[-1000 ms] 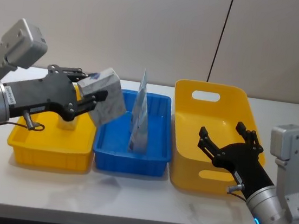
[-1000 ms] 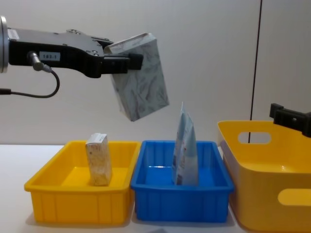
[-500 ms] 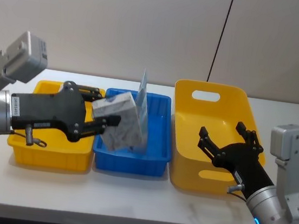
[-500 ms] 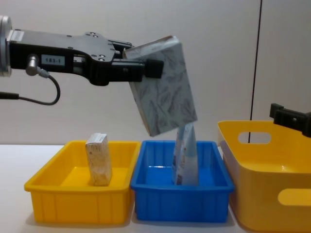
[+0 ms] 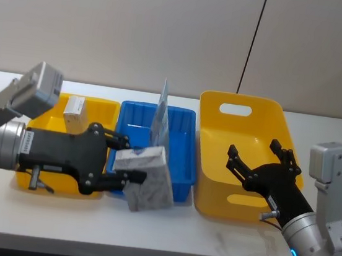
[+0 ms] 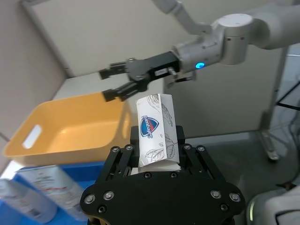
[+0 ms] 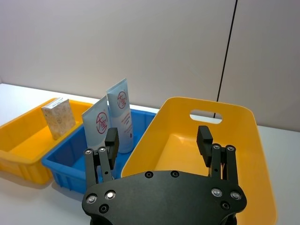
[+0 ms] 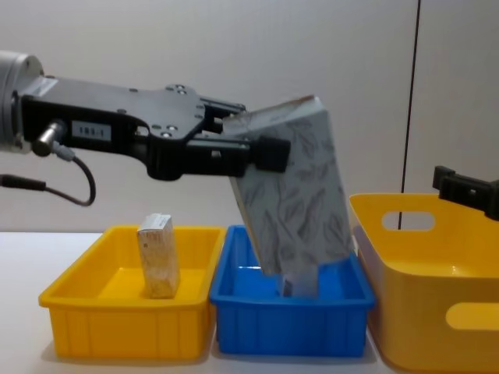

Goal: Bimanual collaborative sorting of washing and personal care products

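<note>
My left gripper [image 5: 130, 165] is shut on a whitish pack with grey leaf drawings [image 5: 149, 180], tilted and held in the air in front of the blue tray [image 5: 135, 123]. The same pack [image 8: 300, 195] looms large in the chest view and stands between the fingers in the left wrist view [image 6: 156, 129]. Two light-blue tubes [image 7: 99, 125] [image 7: 121, 115] stand upright in the blue tray. A small beige pack [image 5: 73, 111] stands in the yellow tray [image 5: 104, 103]. My right gripper [image 5: 260, 161] hangs open over the large yellow basket [image 5: 246, 122], holding nothing.
Yellow tray, blue tray and basket stand in a row from left to right on the white table [image 5: 208, 232]. The wall rises close behind them. A strip of bare table runs along the front edge.
My left gripper has carried the leaf-patterned pack down and toward the table's front, from above the trays to in front of the blue tray. The right arm has not moved.
</note>
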Robot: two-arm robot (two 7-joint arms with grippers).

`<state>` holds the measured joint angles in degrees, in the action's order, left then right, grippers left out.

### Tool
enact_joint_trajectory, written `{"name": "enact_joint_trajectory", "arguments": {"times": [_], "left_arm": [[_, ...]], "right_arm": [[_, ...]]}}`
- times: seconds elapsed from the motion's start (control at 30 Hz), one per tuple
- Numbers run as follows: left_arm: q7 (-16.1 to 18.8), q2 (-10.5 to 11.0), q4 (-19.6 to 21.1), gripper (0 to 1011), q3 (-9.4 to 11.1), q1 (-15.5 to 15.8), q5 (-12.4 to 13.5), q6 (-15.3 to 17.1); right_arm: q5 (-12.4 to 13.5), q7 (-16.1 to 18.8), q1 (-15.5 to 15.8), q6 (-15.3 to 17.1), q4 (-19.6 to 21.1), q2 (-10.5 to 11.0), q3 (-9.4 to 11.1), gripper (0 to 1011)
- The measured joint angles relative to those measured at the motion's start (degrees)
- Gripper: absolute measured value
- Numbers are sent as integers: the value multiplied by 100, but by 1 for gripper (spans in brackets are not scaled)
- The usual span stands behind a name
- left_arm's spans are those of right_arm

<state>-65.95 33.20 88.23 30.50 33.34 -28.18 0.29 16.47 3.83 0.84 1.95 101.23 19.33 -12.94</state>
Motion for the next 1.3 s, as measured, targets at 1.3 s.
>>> {"name": "enact_joint_trajectory", "arguments": {"times": [1.3], "left_arm": [[-581, -69, -335, 365, 397, 218, -98, -144]], "right_arm": [[134, 293, -41, 58, 15, 114, 44, 1003]]}}
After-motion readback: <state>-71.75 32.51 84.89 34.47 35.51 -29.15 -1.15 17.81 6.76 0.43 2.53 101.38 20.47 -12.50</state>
